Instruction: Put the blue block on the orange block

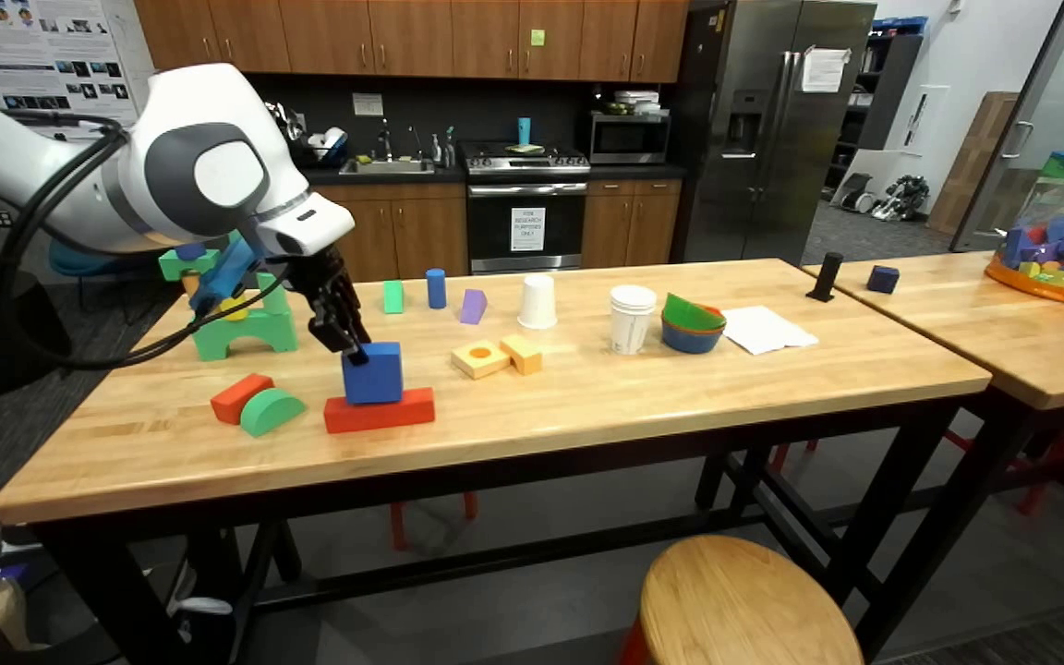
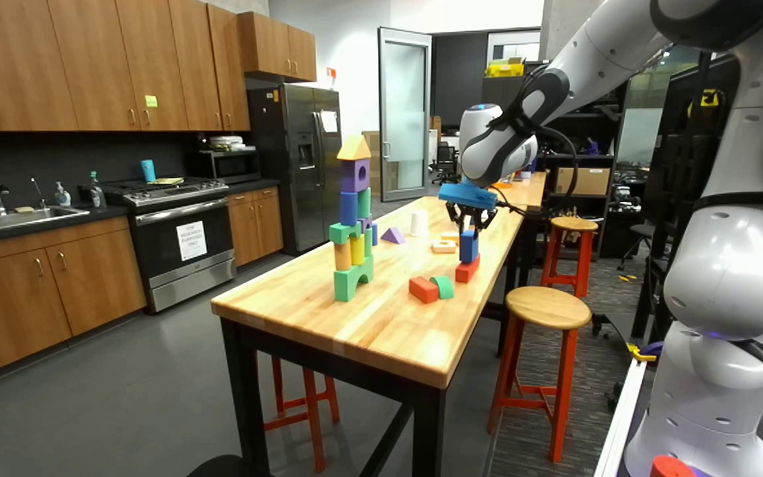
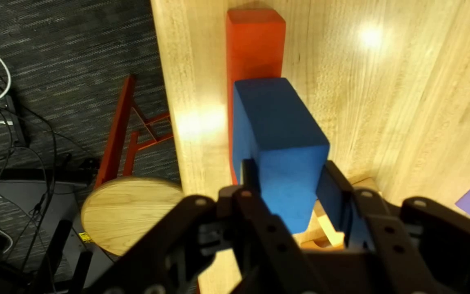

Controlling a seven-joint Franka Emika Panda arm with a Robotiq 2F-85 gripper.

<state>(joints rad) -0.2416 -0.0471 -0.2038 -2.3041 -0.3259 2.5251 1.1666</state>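
Note:
The blue block (image 1: 373, 377), a mid-blue cube, sits over the middle of the orange block (image 1: 380, 415), a long red-orange bar lying flat near the table's edge. Both also show in an exterior view, the blue block (image 2: 467, 248) above the orange block (image 2: 467, 271). I see no clear gap between them. In the wrist view, the blue block (image 3: 280, 118) covers part of the orange block (image 3: 255, 45), whose one end sticks out beyond it. My gripper (image 3: 290, 167) has a fingertip on each side of the blue block and looks shut on it. The gripper also shows in an exterior view (image 1: 355, 356).
A red block (image 1: 238, 395) and a green half-round (image 1: 271, 412) lie beside the bar. A tall block tower (image 2: 355, 218) stands behind. Yellow blocks (image 1: 480, 359), a purple wedge (image 1: 473, 307), white cups (image 1: 538, 302) and bowls (image 1: 692, 337) stand further along. The table's edge is close.

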